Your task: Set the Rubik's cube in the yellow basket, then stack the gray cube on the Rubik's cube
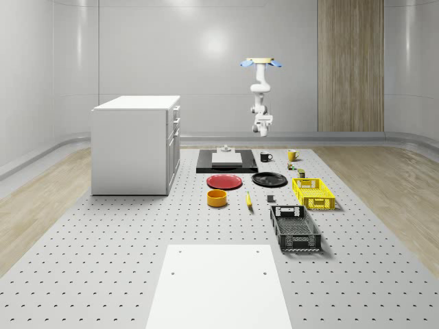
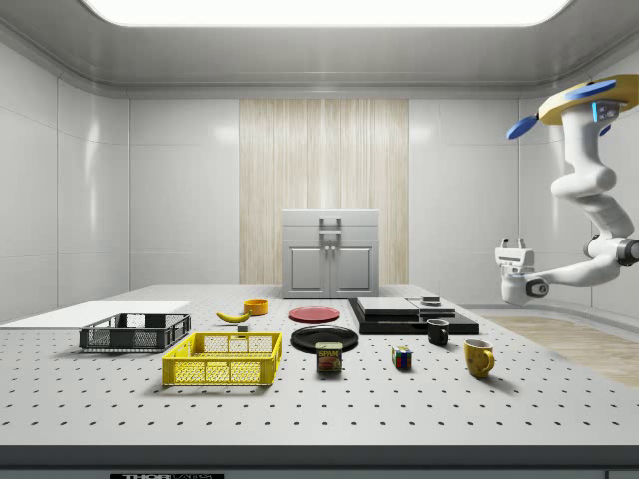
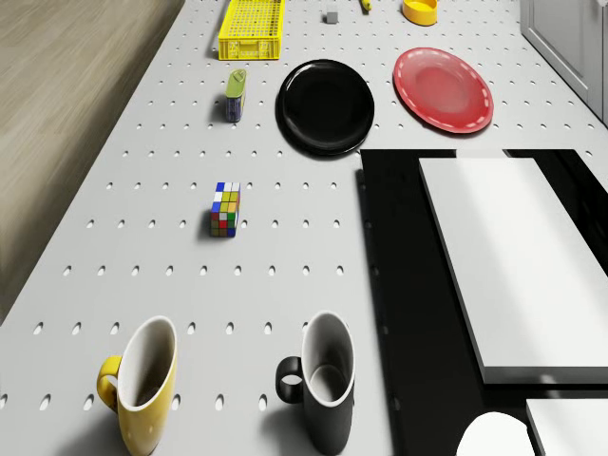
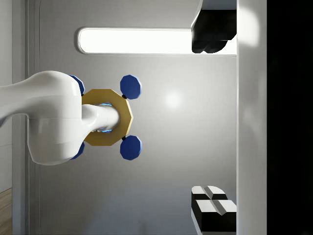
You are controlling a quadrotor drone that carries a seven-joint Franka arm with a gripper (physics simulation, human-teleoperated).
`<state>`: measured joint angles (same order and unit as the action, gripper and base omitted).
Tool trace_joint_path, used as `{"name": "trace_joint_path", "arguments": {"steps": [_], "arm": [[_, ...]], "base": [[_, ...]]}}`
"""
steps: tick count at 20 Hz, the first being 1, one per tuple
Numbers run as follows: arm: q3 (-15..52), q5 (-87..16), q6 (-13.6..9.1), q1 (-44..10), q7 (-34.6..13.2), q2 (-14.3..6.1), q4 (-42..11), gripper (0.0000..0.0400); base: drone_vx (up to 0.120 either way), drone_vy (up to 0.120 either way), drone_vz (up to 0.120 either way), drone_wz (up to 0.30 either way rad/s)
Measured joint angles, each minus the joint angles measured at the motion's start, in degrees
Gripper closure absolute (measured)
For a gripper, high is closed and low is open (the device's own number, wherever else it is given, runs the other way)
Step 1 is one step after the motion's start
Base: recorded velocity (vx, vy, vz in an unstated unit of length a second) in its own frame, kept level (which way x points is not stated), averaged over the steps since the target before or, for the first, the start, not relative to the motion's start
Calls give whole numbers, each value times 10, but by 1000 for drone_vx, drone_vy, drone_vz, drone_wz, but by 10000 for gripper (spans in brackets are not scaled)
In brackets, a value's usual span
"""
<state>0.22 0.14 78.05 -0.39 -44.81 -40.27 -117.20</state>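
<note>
Side view: gripper hangs high at the far table end, finger state unreadable. Rubik's cube lies toward 8 o'clock below it (drone hovering above).

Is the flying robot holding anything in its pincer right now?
No, nothing is held. The pincer hangs empty in the air while the drone hovers past the table's far end. The Rubik's cube sits alone on the table.

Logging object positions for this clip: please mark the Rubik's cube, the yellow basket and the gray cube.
Rubik's cube (image 3: pixel 225 209): drone view, on its top face.
yellow basket (image 2: pixel 222 371): side view, on its near mesh wall.
gray cube (image 3: pixel 331 16): drone view, on its top face, beside the basket.
</note>
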Motion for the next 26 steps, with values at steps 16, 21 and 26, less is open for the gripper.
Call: {"name": "trace_joint_path", "arguments": {"steps": [16, 21, 26], "arm": [[1, 0, 4, -1, 0, -3, 0, 0], [2, -2, 7, -2, 0, -4, -2, 0], [4, -4, 9, -2, 0, -6, -3, 0]], "base": [[120, 120, 0, 0], [120, 120, 0, 0], [120, 120, 0, 0]]}}
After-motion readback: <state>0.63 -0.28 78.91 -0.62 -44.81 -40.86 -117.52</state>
